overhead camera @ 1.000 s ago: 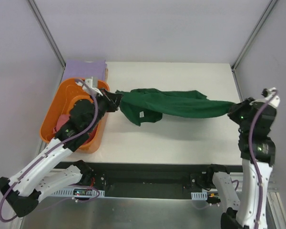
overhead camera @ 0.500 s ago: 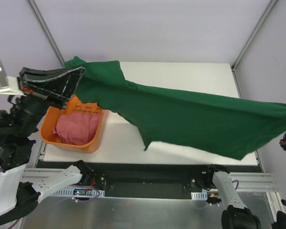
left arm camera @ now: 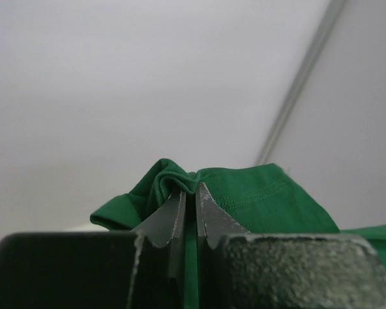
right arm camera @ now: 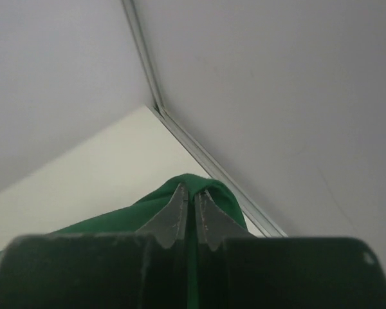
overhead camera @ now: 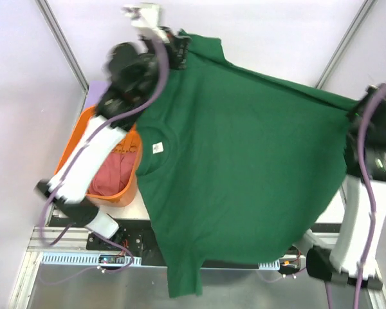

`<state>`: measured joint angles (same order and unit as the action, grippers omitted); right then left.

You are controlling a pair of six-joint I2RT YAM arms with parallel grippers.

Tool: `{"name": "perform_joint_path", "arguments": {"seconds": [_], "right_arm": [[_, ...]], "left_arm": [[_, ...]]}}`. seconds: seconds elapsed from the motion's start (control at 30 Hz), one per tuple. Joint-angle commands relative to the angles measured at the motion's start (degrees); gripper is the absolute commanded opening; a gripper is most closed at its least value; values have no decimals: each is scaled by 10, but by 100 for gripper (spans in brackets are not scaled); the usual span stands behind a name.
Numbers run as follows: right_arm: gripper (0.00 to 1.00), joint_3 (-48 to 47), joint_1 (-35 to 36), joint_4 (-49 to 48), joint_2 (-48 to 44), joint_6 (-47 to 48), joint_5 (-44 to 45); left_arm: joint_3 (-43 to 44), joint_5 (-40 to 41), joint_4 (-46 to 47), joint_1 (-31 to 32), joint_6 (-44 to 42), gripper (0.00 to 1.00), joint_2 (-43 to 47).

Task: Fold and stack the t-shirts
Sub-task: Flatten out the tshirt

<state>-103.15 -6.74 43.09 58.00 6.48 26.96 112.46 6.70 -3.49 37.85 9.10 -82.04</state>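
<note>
Spread between left gripper (left arm camera: 192,187), right gripper (right arm camera: 193,188): green t-shirt (overhead camera: 244,167), pinched, apparently airborne.

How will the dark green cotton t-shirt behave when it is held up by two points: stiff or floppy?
Probably very floppy: the dark green cotton t-shirt hangs as a loose sheet between the left pincer and the right pincer. It seems light, since small pinches of bunched cloth hold it.

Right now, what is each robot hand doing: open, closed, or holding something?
Left hand: closed, pinching a bunched edge of the green shirt.
Right hand: closed, pinching another edge of the same green shirt.
</note>
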Motion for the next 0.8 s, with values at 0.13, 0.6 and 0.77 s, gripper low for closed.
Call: {"name": "perform_joint_path", "arguments": {"seconds": [0.13, 0.6, 0.77], "right_arm": [[13, 192, -57, -165, 185, -19, -46], [96, 277, -66, -114, 226, -63, -237], [96, 410, -53, -103, 154, -100, -320]], "left_arm": [[28, 24, -2, -73, -20, 86, -297], [-137, -98, -17, -73, 61, 99, -301], [-241, -142, -17, -72, 142, 99, -279]]}}
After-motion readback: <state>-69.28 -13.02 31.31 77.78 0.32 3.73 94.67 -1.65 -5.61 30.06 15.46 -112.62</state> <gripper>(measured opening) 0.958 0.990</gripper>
